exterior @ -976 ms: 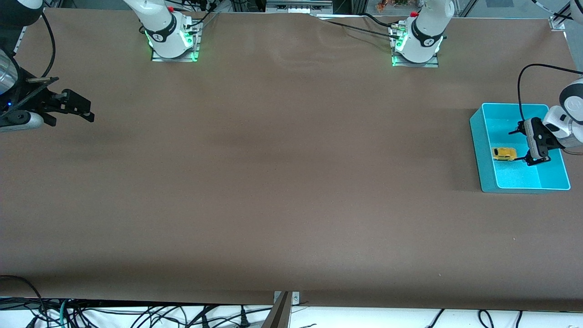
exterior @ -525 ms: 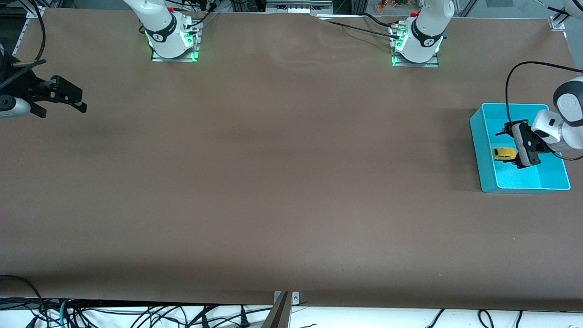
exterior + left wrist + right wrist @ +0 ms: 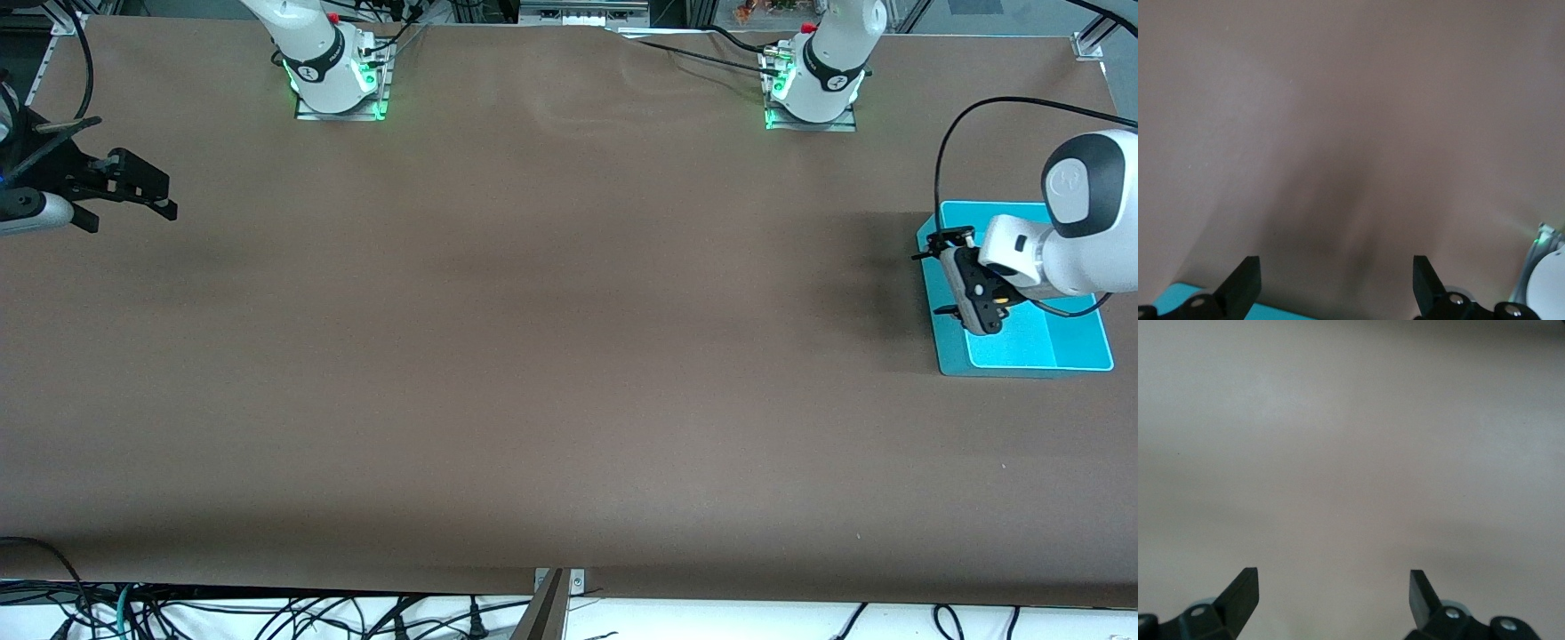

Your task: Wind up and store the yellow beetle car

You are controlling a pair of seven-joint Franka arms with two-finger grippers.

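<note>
Both grippers have jaws apart: left gripper [image 3: 945, 272] over the teal bin [image 3: 1022, 348], car mostly hidden beneath; right gripper [image 3: 164, 197] waits.

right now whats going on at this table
The left gripper hangs open over the rim of the blue bin at the left arm's end of the table, holding nothing. The yellow beetle car can barely be seen, just a sliver through the left gripper; the left arm covers much of the bin, so it is mostly hidden under it. The right gripper waits open and empty over the bare table at the right arm's end.
</note>
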